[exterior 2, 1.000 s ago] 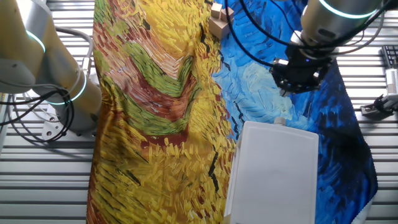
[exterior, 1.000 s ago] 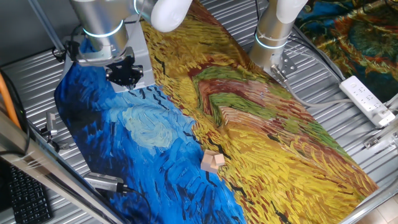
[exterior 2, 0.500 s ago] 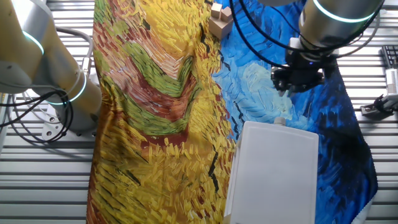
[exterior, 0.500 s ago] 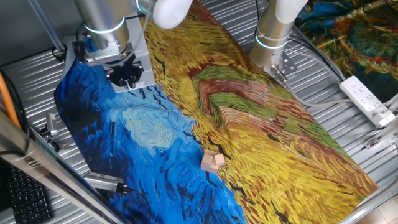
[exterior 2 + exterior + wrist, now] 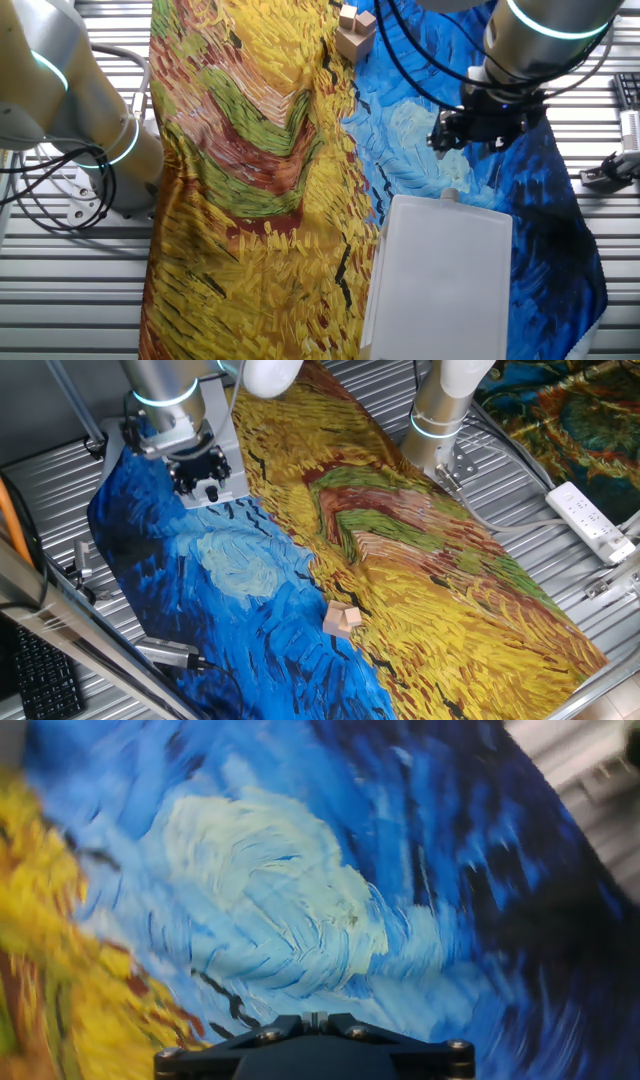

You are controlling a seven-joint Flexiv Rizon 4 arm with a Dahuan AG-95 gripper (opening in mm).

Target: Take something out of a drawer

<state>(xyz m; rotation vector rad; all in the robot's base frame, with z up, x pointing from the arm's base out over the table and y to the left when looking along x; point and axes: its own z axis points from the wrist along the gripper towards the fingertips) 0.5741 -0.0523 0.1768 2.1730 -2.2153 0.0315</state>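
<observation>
One grey drawer unit (image 5: 440,268) and three wooden blocks (image 5: 341,620) sit on the painted cloth (image 5: 420,560) over the table (image 5: 60,470). The hand (image 5: 478,130) hangs just beyond the unit's knob (image 5: 450,194); I cannot tell its opening.

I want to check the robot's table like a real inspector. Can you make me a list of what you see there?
Surface: painted cloth, blue and yellow, covers the table; ribbed metal around it.
Job's things: grey drawer unit on the cloth; the drawer's knob shows at its front edge, drawer looks pushed in.
Clutter: small wooden blocks lying on the cloth, away from the unit.
Grippers: gripper hangs above the blue cloth just in front of the drawer unit; fingers not clear, cannot tell if open.
Cables: black cables run to the arm; more by the second arm's base.
Surroundings: white power strip, keyboard, second arm parked.
</observation>
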